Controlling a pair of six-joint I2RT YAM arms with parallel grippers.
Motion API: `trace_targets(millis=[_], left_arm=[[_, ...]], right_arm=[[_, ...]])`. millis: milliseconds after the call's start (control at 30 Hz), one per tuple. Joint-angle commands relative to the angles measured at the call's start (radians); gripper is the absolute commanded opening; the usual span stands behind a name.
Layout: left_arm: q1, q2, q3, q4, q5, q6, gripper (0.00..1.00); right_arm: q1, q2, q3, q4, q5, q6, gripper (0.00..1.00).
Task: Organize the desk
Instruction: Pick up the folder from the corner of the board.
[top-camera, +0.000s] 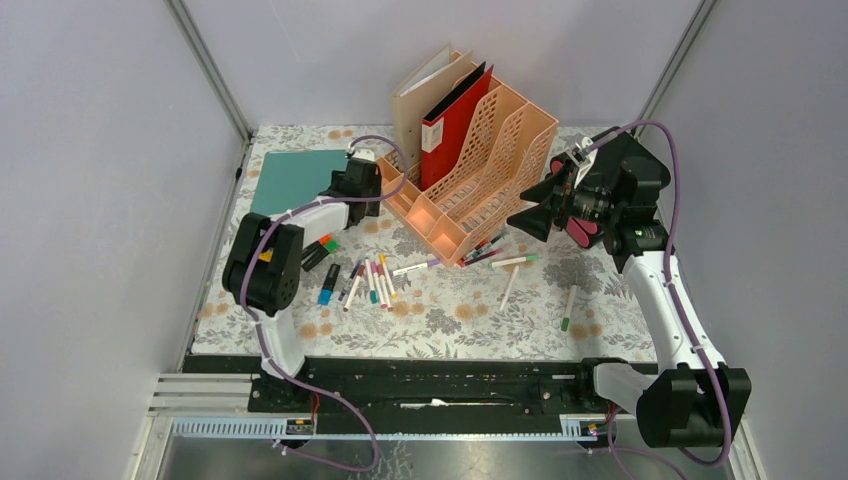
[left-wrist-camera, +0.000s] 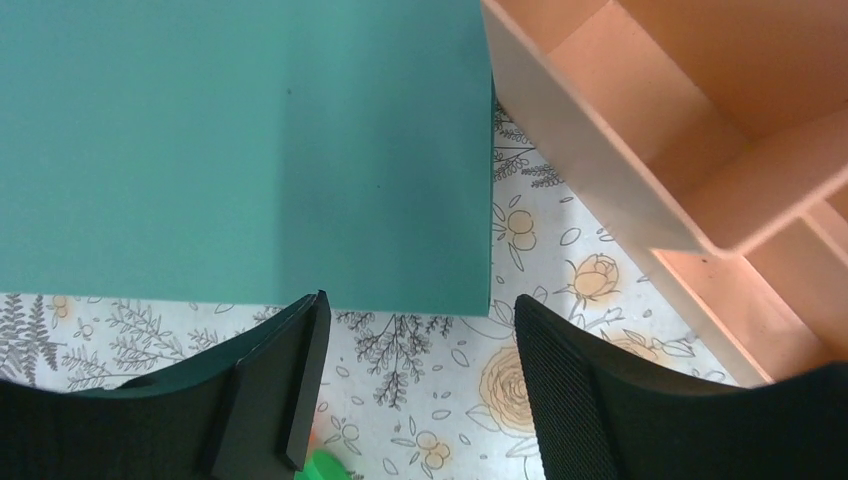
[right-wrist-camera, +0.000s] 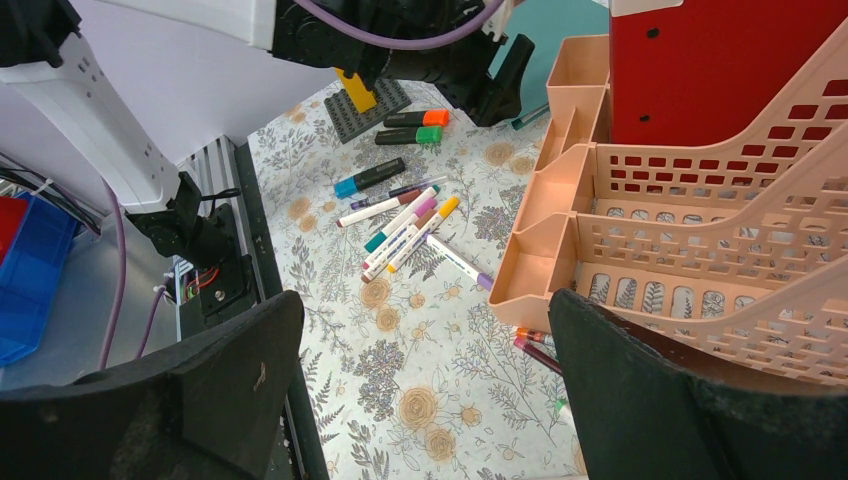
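Note:
The desk (top-camera: 470, 322) carries a flower-printed cloth. A flat teal folder (top-camera: 295, 178) lies at its back left. My left gripper (top-camera: 365, 182) hangs low at that folder's right near corner, beside the peach file rack (top-camera: 470, 190). In the left wrist view the left gripper (left-wrist-camera: 415, 310) is open, cloth and a green cap between the jaws. One fingertip (left-wrist-camera: 305, 330) meets the teal folder's (left-wrist-camera: 240, 150) near edge. My right gripper (top-camera: 535, 212) is raised at the rack's right front, wide open and empty, and in its own view the right gripper (right-wrist-camera: 425, 300) looks across the table at loose markers and the rack.
The rack holds a red folder (top-camera: 450, 130) and beige folders (top-camera: 425, 95). Several markers (top-camera: 370, 282) lie loose at the left front, with orange and green highlighters (top-camera: 322, 245) and a blue-capped marker (top-camera: 328, 285). More pens (top-camera: 515, 262) lie right of centre and some (top-camera: 485, 248) under the rack's front.

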Motion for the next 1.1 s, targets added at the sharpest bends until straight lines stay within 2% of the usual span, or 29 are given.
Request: trace_targets(millis=[0, 67, 167, 467, 567, 733, 1000, 1067], left_arm=[[0.021, 0.062, 0.075, -0.015, 0.01, 0.029, 0.71], [0.029, 0.082, 0.088, -0.018, 0.035, 0.024, 0.69], [0.039, 0.107, 0.104, -0.024, 0.046, 0.018, 0.6], [0.048, 0.148, 0.138, -0.034, 0.054, 0.014, 0.61], [0.049, 0.144, 0.143, -0.031, 0.075, 0.02, 0.66], [0.048, 0.171, 0.169, -0.032, 0.074, 0.038, 0.67], [0.049, 0.23, 0.233, -0.086, 0.024, 0.039, 0.61], [0.048, 0.232, 0.231, -0.086, 0.01, 0.043, 0.55]], right_arm=[[-0.005, -0.025, 0.003, 0.037, -0.026, 0.003, 1.0], [-0.006, -0.025, 0.003, 0.037, -0.026, 0.002, 1.0], [-0.006, -0.025, 0.003, 0.037, -0.026, 0.002, 1.0], [-0.005, -0.024, 0.003, 0.037, -0.027, 0.003, 1.0], [-0.006, -0.022, 0.004, 0.037, -0.028, 0.002, 1.0], [-0.006, -0.022, 0.003, 0.037, -0.029, 0.003, 1.0], [-0.005, -0.024, 0.003, 0.037, -0.031, 0.005, 1.0], [-0.007, -0.025, 0.005, 0.037, -0.033, 0.005, 1.0]])
